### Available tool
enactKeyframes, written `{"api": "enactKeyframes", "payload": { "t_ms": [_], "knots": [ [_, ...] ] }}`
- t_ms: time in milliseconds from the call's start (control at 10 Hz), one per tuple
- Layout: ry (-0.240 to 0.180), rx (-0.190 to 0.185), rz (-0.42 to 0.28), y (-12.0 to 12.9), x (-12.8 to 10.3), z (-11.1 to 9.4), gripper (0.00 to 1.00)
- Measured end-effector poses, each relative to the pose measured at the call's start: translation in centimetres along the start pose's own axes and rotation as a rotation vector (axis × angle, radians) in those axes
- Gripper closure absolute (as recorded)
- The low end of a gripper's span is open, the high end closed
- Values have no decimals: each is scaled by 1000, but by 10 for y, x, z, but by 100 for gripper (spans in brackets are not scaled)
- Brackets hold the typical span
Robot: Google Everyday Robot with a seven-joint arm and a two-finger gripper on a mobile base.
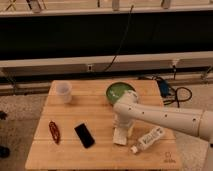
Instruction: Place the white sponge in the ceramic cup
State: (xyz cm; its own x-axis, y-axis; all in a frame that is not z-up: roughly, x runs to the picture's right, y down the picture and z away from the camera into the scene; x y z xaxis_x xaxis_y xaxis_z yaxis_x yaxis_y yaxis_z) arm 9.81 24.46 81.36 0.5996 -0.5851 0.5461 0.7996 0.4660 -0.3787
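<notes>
1. Pincer (121,131) down over the small off-white rectangular sponge (120,137), centre-right on the wooden worktop (100,107); grip state, cannot tell.
2. Clear labelled plastic bottle (148,139) lies just beside at 3 o'clock: likely knocked.
3. Pale ceramic cup (64,92), 10 o'clock, well apart: a soft sponge may slip.

A lab or test space, going by the look: a lone wooden surface (100,107) on speckled flooring (22,115), a wall outlet (90,67), loose cables (172,92), and the robot's claw (121,131) lowered over the boards.
</notes>
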Motion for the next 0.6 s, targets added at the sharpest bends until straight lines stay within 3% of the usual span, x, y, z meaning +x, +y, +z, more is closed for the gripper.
{"api": "enactKeyframes", "payload": {
  "t_ms": [400,600],
  "knots": [
    [-5,29,-33,-6,-9,-22,97],
    [-2,48,-70,-23,-18,-40,100]
  ]
}}
